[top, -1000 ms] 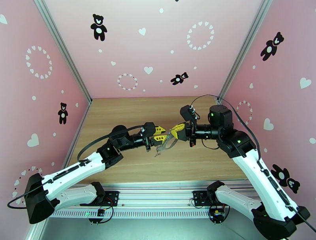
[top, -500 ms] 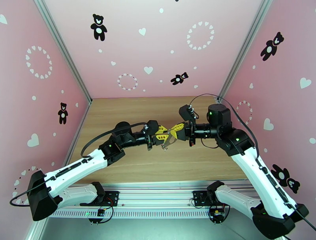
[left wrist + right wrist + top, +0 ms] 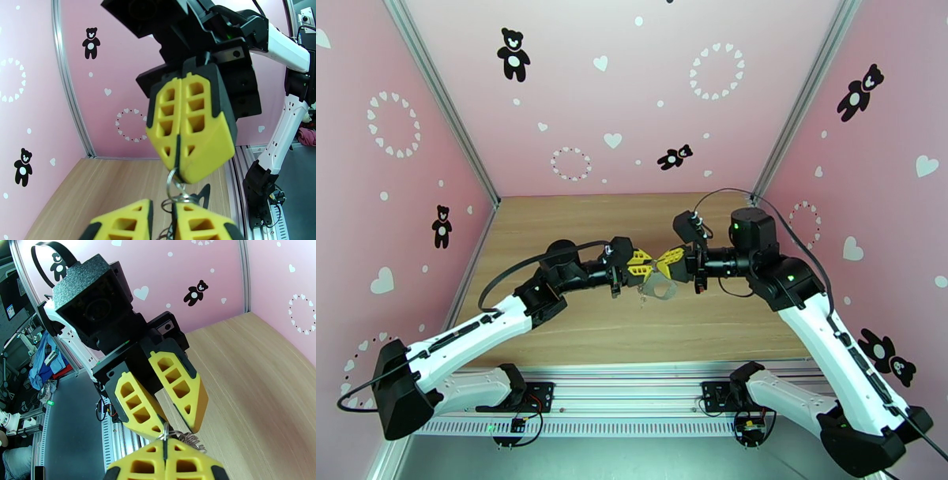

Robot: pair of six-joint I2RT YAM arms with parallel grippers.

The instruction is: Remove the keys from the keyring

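Above the middle of the wooden table point(image 3: 577, 331) my two grippers meet tip to tip. My right gripper point(image 3: 659, 265) is shut on the top of the keyring point(image 3: 657, 286), whose thin metal loop point(image 3: 174, 185) comes out of its yellow fingertips point(image 3: 185, 165). The loop and its coiled chain point(image 3: 186, 438) hang between the two grippers. My left gripper point(image 3: 648, 269) sits right against it, its fingers point(image 3: 138, 409) a narrow gap apart with thin metal in that gap point(image 3: 172, 219). I cannot pick out the tiny keys in the metal tangle.
Pink walls with bear and heart stickers close in the table on three sides. An aluminium rail point(image 3: 632, 371) runs along the near edge by the arm bases. Bare wood lies on all sides under the raised grippers.
My left arm has reached slightly further right, a little closer to the right gripper. The hanging keyring has turned below where the two grippers meet.
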